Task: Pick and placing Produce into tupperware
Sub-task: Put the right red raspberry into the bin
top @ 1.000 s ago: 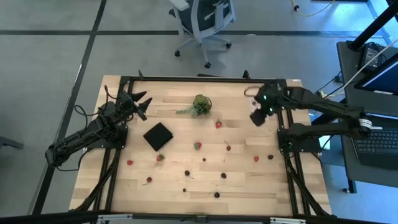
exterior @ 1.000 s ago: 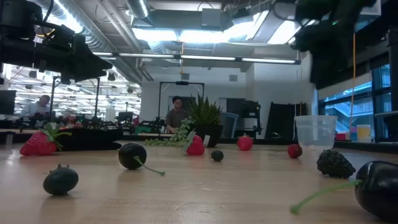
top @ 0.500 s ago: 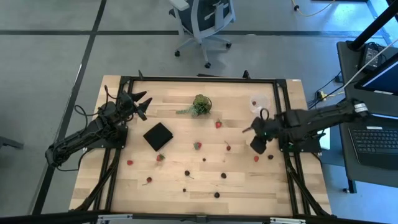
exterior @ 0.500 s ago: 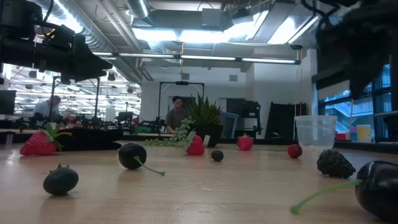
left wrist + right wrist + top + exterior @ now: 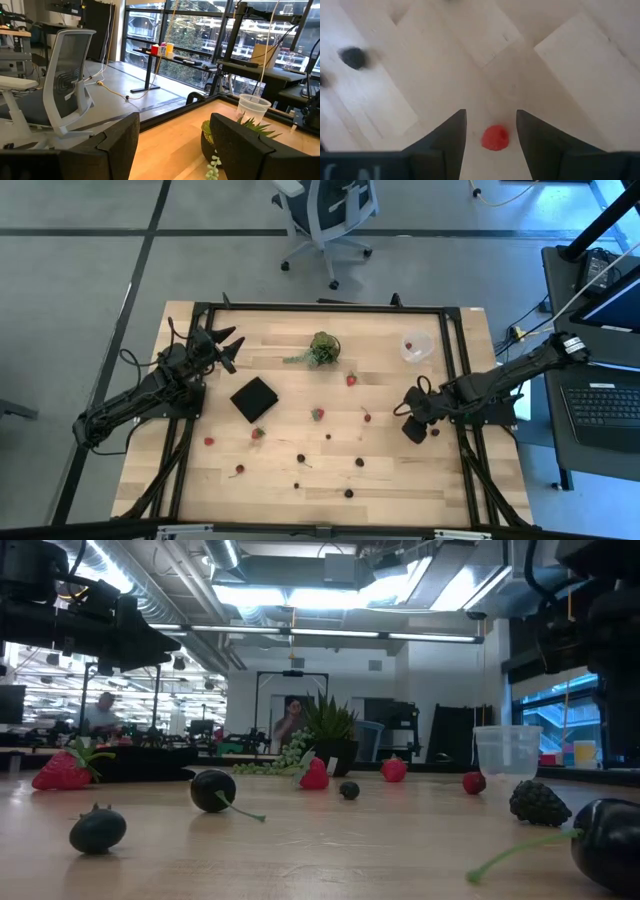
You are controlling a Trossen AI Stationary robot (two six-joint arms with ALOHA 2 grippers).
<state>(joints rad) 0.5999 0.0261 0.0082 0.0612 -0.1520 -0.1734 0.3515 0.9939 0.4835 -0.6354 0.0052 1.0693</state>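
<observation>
Left gripper (image 5: 226,343) parked at the table's (image 5: 440,480) far left corner, fingers spread and holding nothing, aimed toward the green leafy clump (image 5: 323,348). Black square (image 5: 254,398) just right of that arm. Produce scattered across the wooden top: red pieces (image 5: 317,414) and dark pieces (image 5: 359,462) mostly mid-table and nearer the front edge. Tupperware (image 5: 416,346) upright near the far right corner, one red piece visible inside. Right gripper (image 5: 413,429) lowered over the right side, fingers parted and empty, straddling a red berry (image 5: 495,138) lying on the wood between them, not touching either finger in the wrist view.
</observation>
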